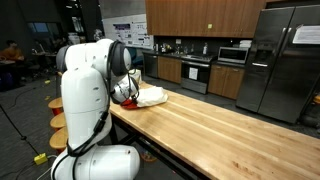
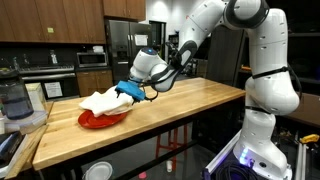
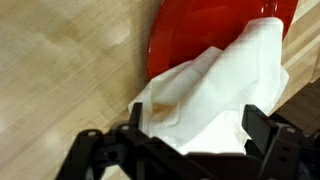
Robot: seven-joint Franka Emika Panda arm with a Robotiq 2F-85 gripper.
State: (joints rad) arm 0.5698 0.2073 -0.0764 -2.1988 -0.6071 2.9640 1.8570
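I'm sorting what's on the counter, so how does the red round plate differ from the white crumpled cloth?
The red round plate is glossy and smooth; the white crumpled cloth is matte and folded. The plate lies flat on the wooden tabletop; the cloth drapes over it, covering part. Both sit near the tabletop's edge.

- cloth [image 3: 225, 95]: white fabric, matt, soft and creased
- plate [image 3: 200, 35]: red, smooth and glossy, looks like plastic
- counter [image 3: 70, 70]: jointed wood strips, smooth, with a light sheen
- gripper [image 3: 192, 128]: black, matt
- arm [image 2: 255, 60]: white, smooth, glossy shell
- fridge [image 1: 280, 60]: grey brushed metal, dull shine
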